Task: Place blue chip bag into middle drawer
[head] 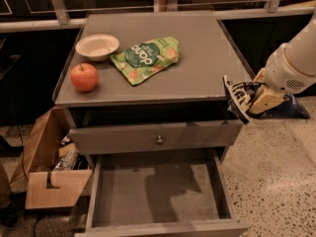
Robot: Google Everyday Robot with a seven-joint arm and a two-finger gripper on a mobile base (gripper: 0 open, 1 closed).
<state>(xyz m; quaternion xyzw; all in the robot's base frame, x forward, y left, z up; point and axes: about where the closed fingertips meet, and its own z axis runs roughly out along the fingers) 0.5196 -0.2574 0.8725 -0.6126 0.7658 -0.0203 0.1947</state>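
Observation:
The blue chip bag (239,100), dark navy with white lettering, hangs in the air just off the cabinet's right front corner. My gripper (257,101) is shut on its right side, at the end of the white arm (296,63) that comes in from the right. The middle drawer (157,194) stands pulled out below and to the left of the bag, and its flat grey floor is bare. The bag is level with the gap under the cabinet top and well above the drawer.
On the cabinet top (207,58) lie a light green pouch (145,58), a white bowl (97,46) and a red apple (84,77). A shut drawer front with a round knob (159,140) sits above the open drawer. A cardboard box (49,172) stands on the floor at the left.

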